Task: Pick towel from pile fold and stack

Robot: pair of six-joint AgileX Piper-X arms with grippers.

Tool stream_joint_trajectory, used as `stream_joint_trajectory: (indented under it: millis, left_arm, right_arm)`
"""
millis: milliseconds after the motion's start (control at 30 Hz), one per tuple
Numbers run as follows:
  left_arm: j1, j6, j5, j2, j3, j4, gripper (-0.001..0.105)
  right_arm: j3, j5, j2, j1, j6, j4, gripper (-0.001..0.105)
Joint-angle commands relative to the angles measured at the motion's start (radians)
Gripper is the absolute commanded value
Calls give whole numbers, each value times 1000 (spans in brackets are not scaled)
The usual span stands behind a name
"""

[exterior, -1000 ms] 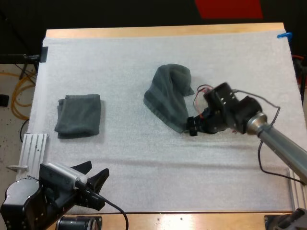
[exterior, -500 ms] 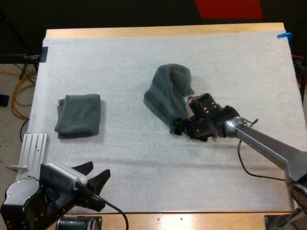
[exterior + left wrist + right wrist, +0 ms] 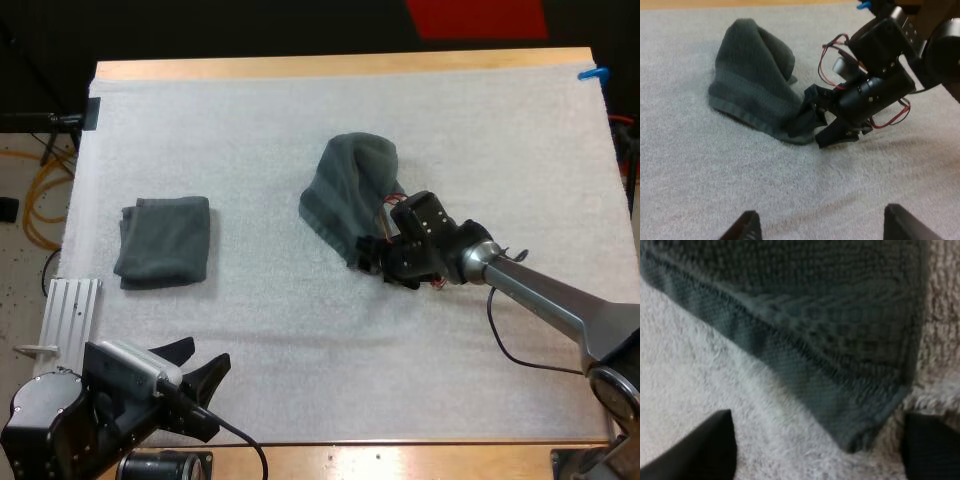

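The right gripper point(image 3: 368, 257) stands open around the crumpled towel's point(image 3: 350, 190) near corner. The left gripper point(image 3: 198, 358) hangs open, near left. A folded towel point(image 3: 165, 240) lies left.

The left arm point(image 3: 60, 425) sits folded at the near left corner of the mat point(image 3: 300, 110). Its left gripper point(image 3: 197, 360) hangs high over the near edge and points toward the far right, with the fingers spread wide apart. The right arm point(image 3: 540, 295) reaches in from the right edge, stretched low toward the mat's middle. The right gripper point(image 3: 368, 256) points left, tipped down, with its fingers parted.
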Motion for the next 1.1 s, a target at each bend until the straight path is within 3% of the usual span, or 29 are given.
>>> stream_joint_trajectory:
  millis: [0, 167, 333, 600, 867, 1067]
  left_arm:
    - [2, 4, 9, 0, -4, -3, 51]
    - [2, 4, 9, 0, -4, -3, 51]
    - [2, 4, 9, 0, -4, -3, 51]
    - [2, 4, 9, 0, -4, -3, 51]
    - [2, 16, 9, 0, -4, -3, 51]
    - [2, 19, 6, 0, -4, -3, 51]
  right_arm:
    - [5, 3, 33, -1, 5, -14, 57]
    - [5, 41, 33, -1, 5, -20, 22]
    - [5, 62, 33, -1, -2, -20, 0]
    - [5, 88, -38, -1, -155, 62, 0]
    - [5, 108, -214, -1, -403, 311, 0]
    - [5, 108, -353, -1, -507, 525, 0]
